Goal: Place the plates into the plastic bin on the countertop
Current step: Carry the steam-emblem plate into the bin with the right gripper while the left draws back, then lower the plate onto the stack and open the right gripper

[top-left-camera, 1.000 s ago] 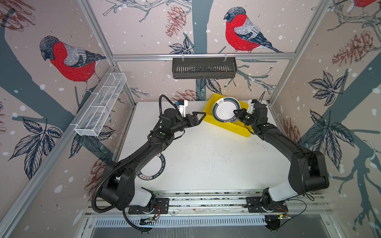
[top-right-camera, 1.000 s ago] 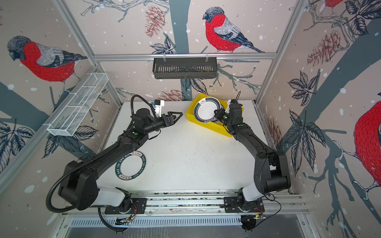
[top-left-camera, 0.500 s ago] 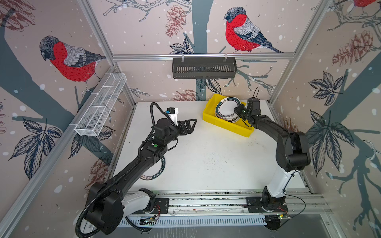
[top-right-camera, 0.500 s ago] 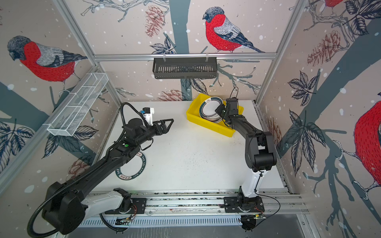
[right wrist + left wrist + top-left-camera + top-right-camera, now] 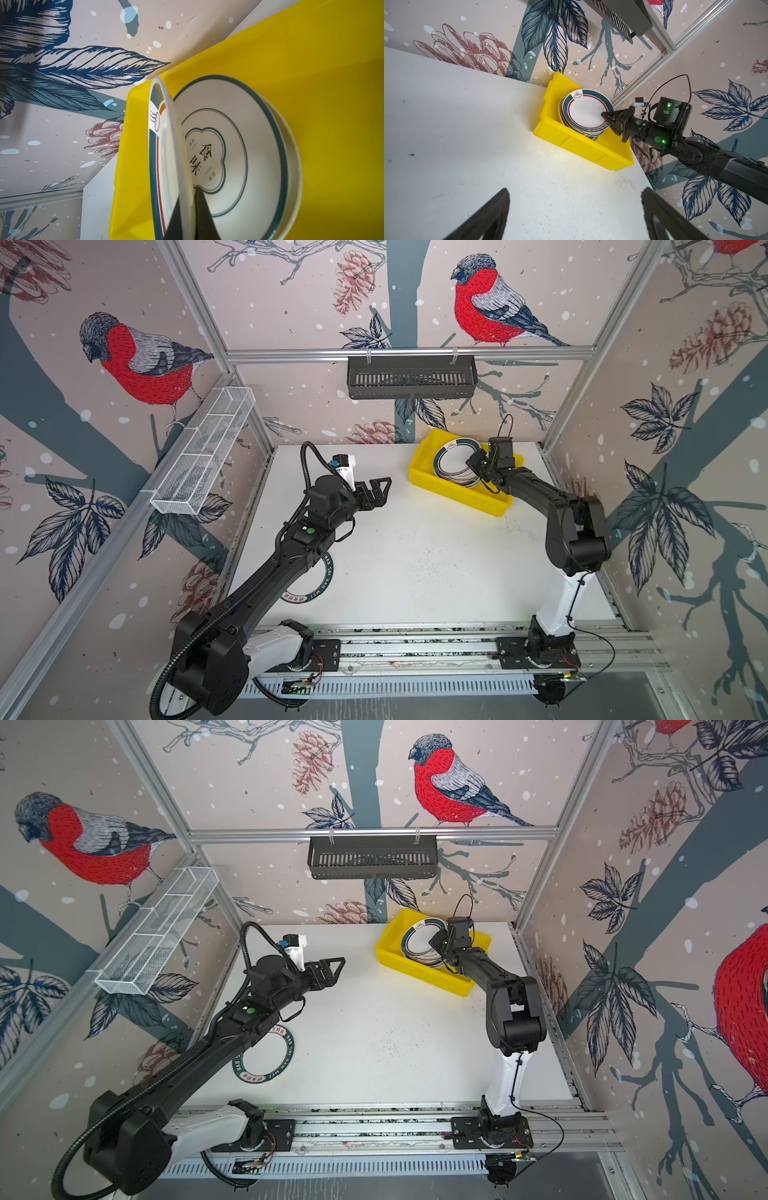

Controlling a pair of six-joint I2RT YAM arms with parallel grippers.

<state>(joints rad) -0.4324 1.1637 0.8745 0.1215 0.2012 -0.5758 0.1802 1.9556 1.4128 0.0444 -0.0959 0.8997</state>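
Bird-and-pinecone wallpaper covers the walls point(image 5: 291, 302) around a white tabletop point(image 5: 415, 551). On the left wall hangs a white wire mesh rack point(image 5: 203, 454).

Near the front left corner of the tabletop, a lettered plate point(image 5: 320, 585) with a dark teal rim lies flat. The left arm partly covers it in both top views point(image 5: 286, 1048). The left gripper point(image 5: 380, 491) hovers above the tabletop's left half, toward the back. Its jaws are spread wide with nothing between them, as the left wrist view confirms point(image 5: 576, 189).

A black slotted basket point(image 5: 411, 381) hangs on the rail along the back wall.

The yellow bin point(image 5: 457, 493) sits at the back right corner of the tabletop, skewed to its edges. Inside, toward the bin's left end, is a stack of plates point(image 5: 591, 136). The top plate point(image 5: 585, 110), white with a teal and red ringed rim, sits tilted over them. The right gripper point(image 5: 607, 117) reaches in from the right and is clamped on that plate's rim. In the right wrist view its fingers point(image 5: 203, 216) pinch the rim from both faces. A gap shows there between the top plate point(image 5: 166, 145) and the stack's white plate with Chinese characters point(image 5: 239, 155).
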